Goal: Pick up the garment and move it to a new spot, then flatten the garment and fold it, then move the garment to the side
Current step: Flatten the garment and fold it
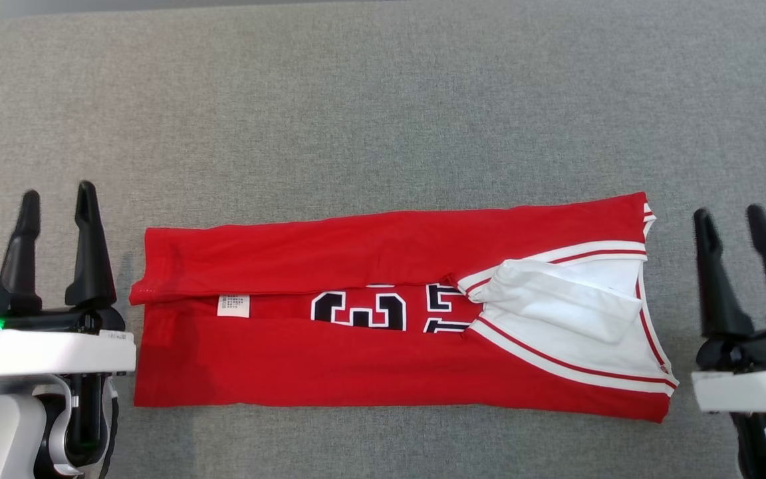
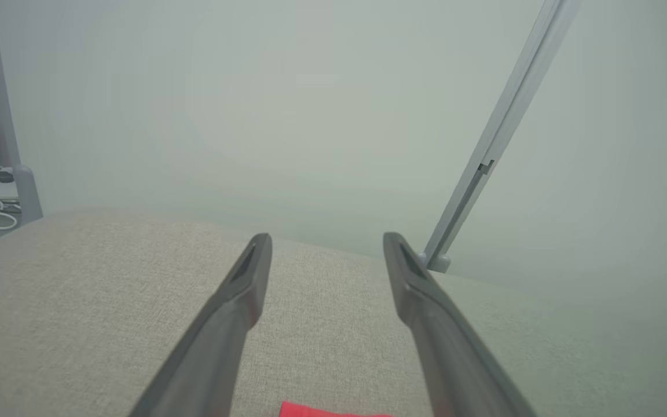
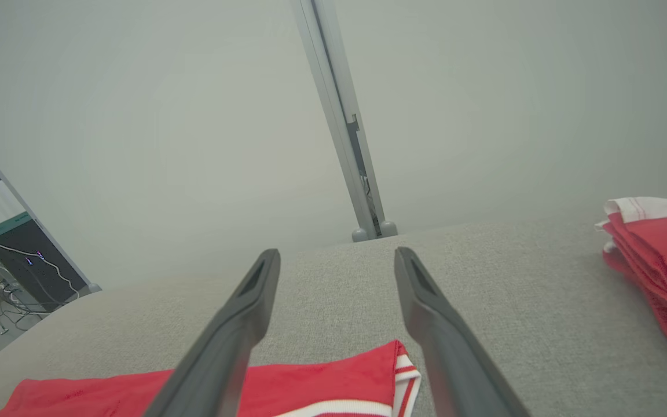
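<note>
Left jaws and right jaws both spread wide, holding nothing; the red garment [image 1: 383, 313] lies on the grey bench [image 1: 383, 100] right between them, long axis running from one pair to the other; hem end just beside the left, collar end near the right, so neither arm's really nearer.

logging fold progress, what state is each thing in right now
jersey: flat on the surface, both long sides folded in over the number, not yet folded across
left gripper: open, empty, off the jersey's hem end
right gripper: open, empty, off its white-trimmed end
red pile: folded, stacked, apart from the jersey
</note>
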